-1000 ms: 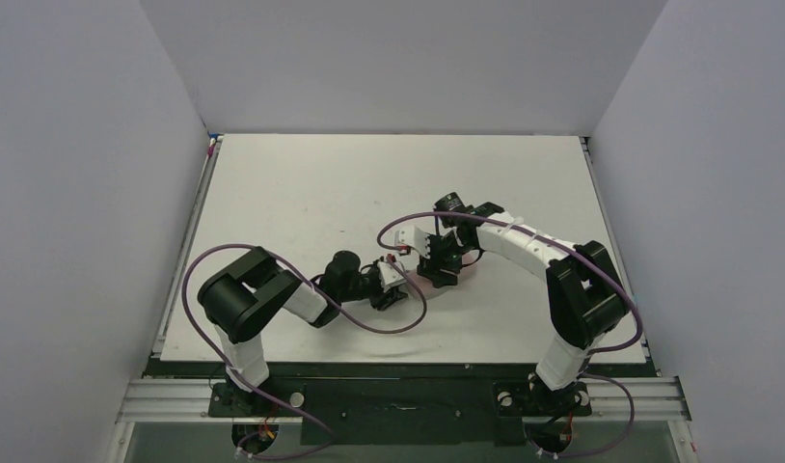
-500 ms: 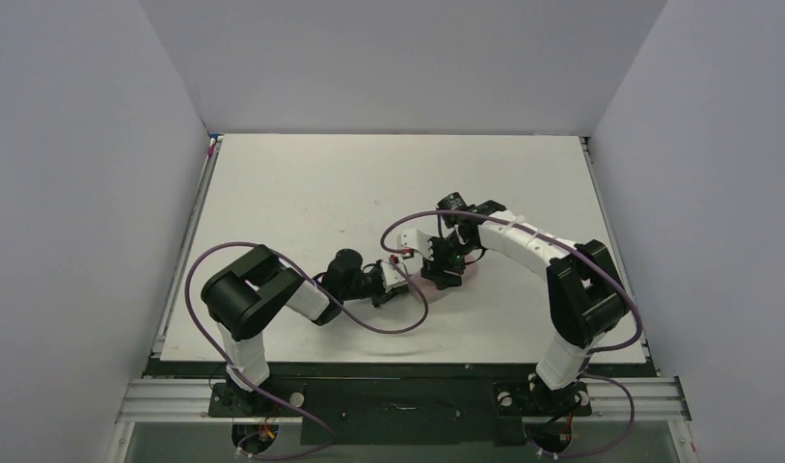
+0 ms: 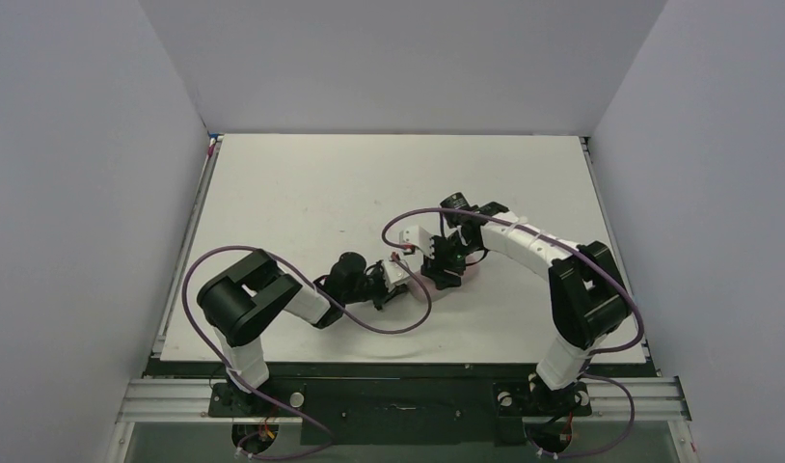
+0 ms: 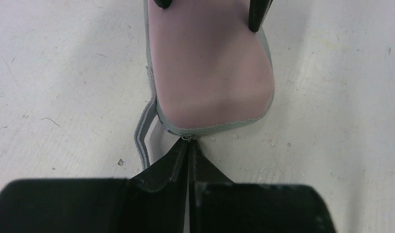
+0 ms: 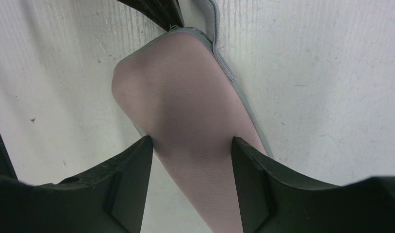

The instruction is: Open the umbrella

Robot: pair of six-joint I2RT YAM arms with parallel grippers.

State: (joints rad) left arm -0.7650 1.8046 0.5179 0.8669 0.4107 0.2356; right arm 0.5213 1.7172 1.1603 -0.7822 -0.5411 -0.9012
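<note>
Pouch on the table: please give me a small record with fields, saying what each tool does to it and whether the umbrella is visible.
pouch: pinkish, grey zip edging, lying on the table
left tool: shut on the zip pull at the pouch's end
right tool: fingers pressed on both sides of the pouch, gripping it
grey strip: loose beside the pulled end
umbrella: not visible in any view
</note>
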